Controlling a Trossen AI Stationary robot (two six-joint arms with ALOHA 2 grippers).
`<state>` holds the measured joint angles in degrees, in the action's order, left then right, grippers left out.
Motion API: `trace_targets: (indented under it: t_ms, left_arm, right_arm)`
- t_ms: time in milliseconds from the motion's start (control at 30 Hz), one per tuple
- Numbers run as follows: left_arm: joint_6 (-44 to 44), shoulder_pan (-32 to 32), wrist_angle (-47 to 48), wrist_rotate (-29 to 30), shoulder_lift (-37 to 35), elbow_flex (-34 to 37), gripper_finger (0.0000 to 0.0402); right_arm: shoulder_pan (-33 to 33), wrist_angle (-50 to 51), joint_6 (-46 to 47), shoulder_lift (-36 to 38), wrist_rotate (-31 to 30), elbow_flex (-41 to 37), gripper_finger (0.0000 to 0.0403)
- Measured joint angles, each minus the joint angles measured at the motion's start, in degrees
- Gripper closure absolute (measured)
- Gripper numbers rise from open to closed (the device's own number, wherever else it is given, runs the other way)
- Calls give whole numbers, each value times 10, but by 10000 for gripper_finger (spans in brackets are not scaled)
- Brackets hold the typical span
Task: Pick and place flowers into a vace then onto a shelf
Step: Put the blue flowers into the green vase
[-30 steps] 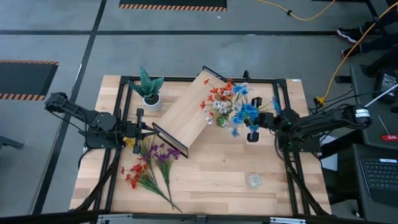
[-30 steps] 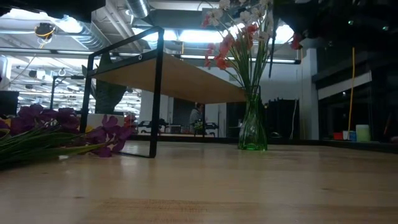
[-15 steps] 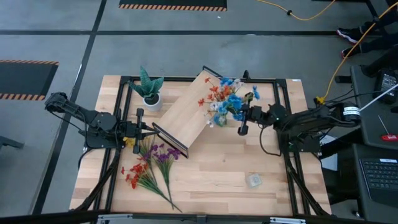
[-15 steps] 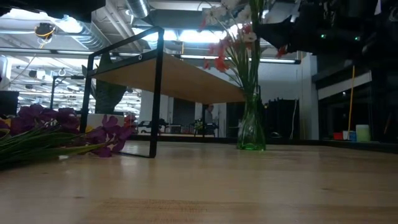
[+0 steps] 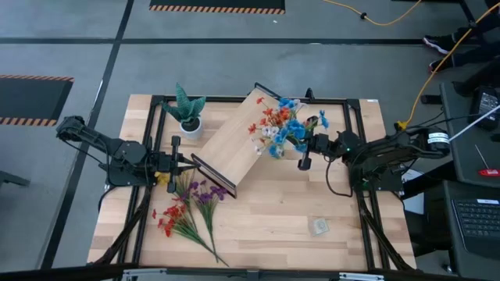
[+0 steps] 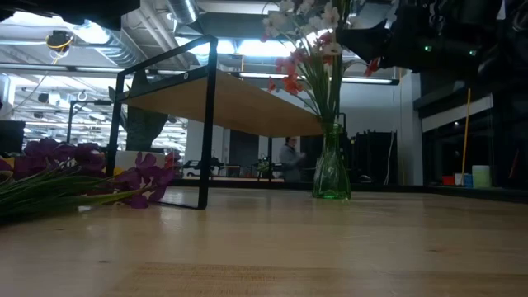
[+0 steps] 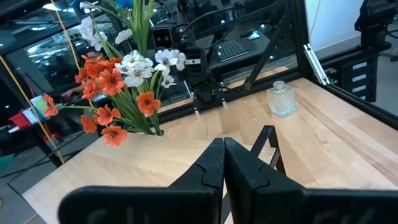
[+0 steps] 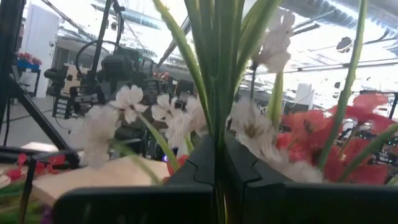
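Both arms are dark, jointed links with black cables trailing off the tabletop's sides. The left pincer [image 7: 224, 163] has two black, wedge-shaped fingers above a black block.

Even light overhead; low view backlit; wrist blossoms [image 8: 261, 134] blurred.

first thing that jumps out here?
The bouquet of red, white and blue flowers standing in the small green vase, on the table beside the tilted shelf. The right gripper is right at the stems, jaws shut. More loose purple and red flowers lie at the table's front left, near the left gripper, which waits there.
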<state>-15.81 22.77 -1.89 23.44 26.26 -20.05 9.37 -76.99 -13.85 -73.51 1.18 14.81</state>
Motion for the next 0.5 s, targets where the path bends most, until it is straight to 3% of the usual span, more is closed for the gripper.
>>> trace_targets:
  t_ms: [500]
  left_arm:
    - [0,0,0,0,0,0,398]
  right_arm:
    - [0,-109,-29,-114,0,0,399]
